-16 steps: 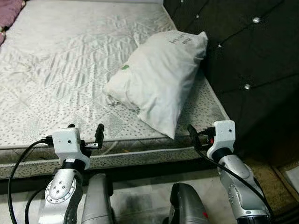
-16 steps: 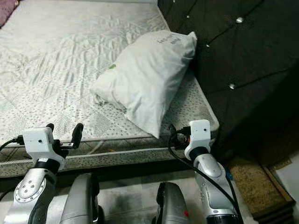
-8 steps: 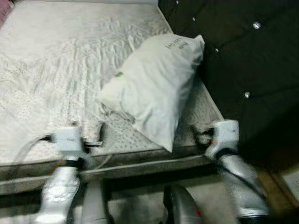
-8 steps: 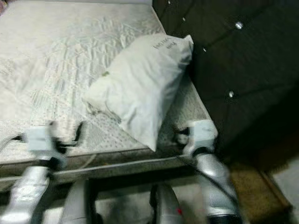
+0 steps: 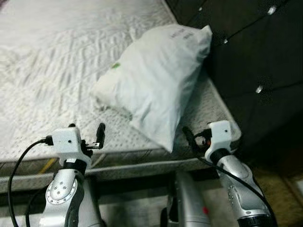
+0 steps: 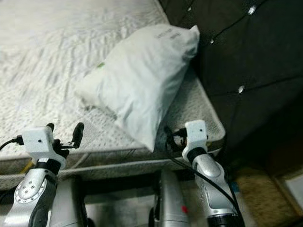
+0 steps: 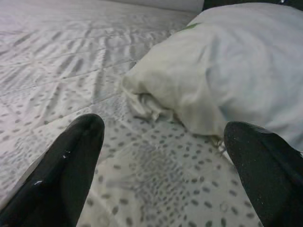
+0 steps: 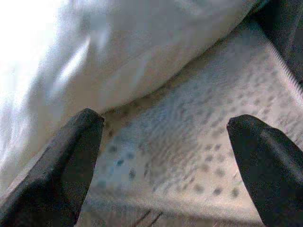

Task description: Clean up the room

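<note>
The tidying looks barely begun: the white pillow point(image 5: 156, 85) lies askew at the right near corner of the bare mattress point(image 5: 52, 71), touching the dark tufted headboard point(image 5: 255, 52), ungrasped. The left gripper point(image 5: 87, 137) and right gripper point(image 8: 165, 156) hover at the near edge, both spread and empty; the pillow is soft, plump and creased, the mattress quilted and speckled.
</note>
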You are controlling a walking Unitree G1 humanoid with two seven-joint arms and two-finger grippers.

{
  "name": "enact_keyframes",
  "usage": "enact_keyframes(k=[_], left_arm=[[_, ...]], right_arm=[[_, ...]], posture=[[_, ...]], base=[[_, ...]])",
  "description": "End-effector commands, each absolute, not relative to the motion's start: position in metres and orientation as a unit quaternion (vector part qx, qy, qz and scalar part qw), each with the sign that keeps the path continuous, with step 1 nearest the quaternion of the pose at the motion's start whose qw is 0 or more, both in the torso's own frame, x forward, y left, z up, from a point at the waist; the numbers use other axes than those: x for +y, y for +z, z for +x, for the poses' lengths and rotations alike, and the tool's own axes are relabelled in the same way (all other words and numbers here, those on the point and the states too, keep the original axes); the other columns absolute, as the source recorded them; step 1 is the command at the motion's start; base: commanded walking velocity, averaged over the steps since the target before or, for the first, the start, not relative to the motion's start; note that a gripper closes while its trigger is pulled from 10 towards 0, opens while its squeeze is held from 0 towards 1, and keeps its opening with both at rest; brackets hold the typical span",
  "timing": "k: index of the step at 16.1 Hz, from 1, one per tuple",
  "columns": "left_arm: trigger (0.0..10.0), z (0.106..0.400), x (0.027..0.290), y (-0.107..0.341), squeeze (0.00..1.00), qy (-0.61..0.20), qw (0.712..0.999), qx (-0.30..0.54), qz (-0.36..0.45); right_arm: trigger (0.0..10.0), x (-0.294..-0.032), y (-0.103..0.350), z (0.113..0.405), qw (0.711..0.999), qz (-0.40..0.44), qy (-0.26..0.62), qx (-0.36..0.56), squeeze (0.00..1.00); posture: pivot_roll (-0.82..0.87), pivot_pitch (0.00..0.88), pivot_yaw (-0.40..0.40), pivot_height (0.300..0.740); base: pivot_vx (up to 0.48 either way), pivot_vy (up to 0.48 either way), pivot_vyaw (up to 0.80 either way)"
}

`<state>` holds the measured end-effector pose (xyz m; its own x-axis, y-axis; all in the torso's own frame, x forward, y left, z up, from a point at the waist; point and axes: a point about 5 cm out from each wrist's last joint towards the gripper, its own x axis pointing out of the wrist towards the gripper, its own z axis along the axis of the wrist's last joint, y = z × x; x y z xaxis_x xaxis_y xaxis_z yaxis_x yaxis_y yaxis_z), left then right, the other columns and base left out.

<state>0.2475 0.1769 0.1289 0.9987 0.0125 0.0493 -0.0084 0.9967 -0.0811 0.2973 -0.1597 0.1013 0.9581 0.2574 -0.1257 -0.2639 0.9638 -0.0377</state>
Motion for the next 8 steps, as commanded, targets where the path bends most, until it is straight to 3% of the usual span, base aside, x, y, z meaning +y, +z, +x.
enact_keyframes(k=[1,4,8], left_arm=[[10.0,0.249,0.174,0.127,0.0,0.001,0.999,-0.019,-0.043],[10.0,0.252,0.174,0.129,0.0,0.002,0.999,-0.023,-0.04],[10.0,0.258,0.179,0.134,0.0,0.018,0.999,-0.037,-0.034]], right_arm=[[10.0,-0.166,0.096,0.297,0.987,-0.033,0.135,0.079,0.0],[10.0,-0.166,0.095,0.301,0.987,-0.033,0.135,0.077,0.0],[10.0,-0.165,0.102,0.311,0.982,-0.034,0.174,0.072,0.0]], posture=[[-0.02,0.154,-0.087,0.486],[-0.02,0.144,-0.085,0.456],[-0.01,0.113,-0.083,0.452]], base=[[0.0,0.0,0.0],[0.0,0.0,0.0],[0.0,0.0,0.0]])
